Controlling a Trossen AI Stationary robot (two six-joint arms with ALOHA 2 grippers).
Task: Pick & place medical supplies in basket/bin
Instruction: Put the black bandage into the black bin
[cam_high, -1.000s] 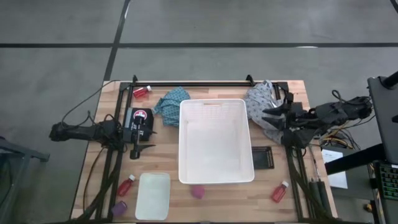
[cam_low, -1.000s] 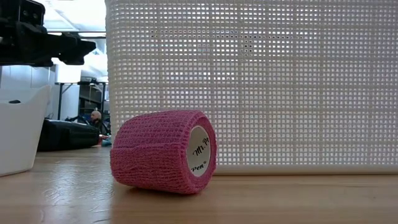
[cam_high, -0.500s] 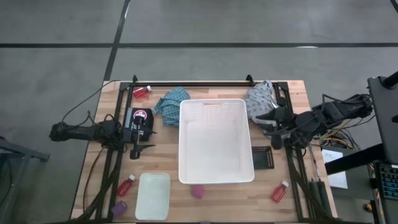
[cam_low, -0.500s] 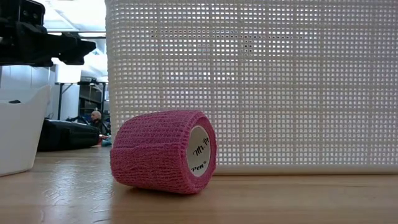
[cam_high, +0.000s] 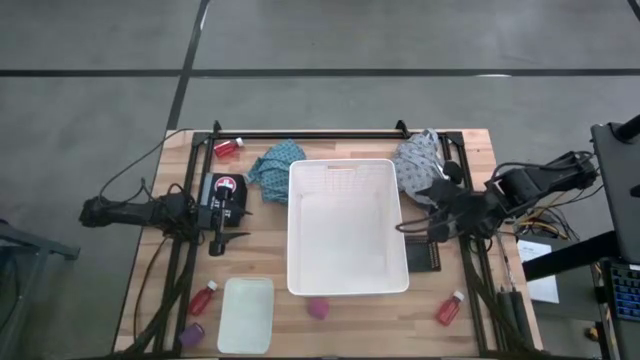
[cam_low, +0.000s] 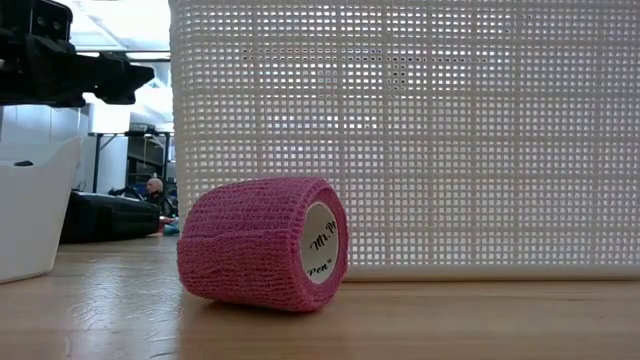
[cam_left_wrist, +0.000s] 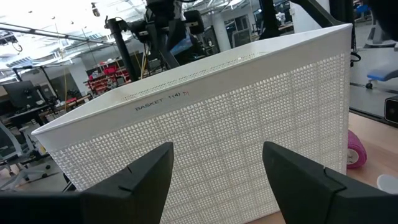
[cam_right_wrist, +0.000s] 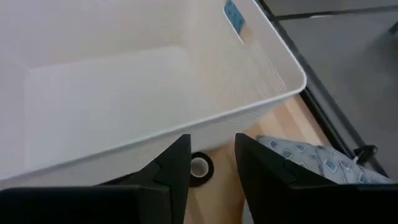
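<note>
Item: white basket (cam_high: 347, 170), large and deep, stood at the centre of the tabletop (cam_high: 470, 330); nothing was seen inside it.

Item: right end effector (cam_high: 412, 228), at the basket's right wall near the flat black tray (cam_high: 424, 254). Fingers (cam_right_wrist: 173, 163) were parted with nothing between them, angled toward the basket and a small dark roll (cam_right_wrist: 199, 167) at its foot, apparently lining up for a pick.

Item: left end effector (cam_high: 243, 200), parked left of the basket, facing its side wall. Fingers (cam_left_wrist: 150, 168) stood apart, empty; judged idle.

Item: grey patterned cloth (cam_high: 418, 160), bunched at the basket's far right corner, outside it.

Item: teal patterned cloth (cam_high: 272, 166), at the far left corner.

Item: red bottles, three — far left (cam_high: 228, 148), near left (cam_high: 204, 297), near right (cam_high: 450, 308).

Item: pink roll (cam_low: 262, 243), lying just in front of the basket's near wall.

Item: shallow translucent tray (cam_high: 246, 314), near left.
</note>
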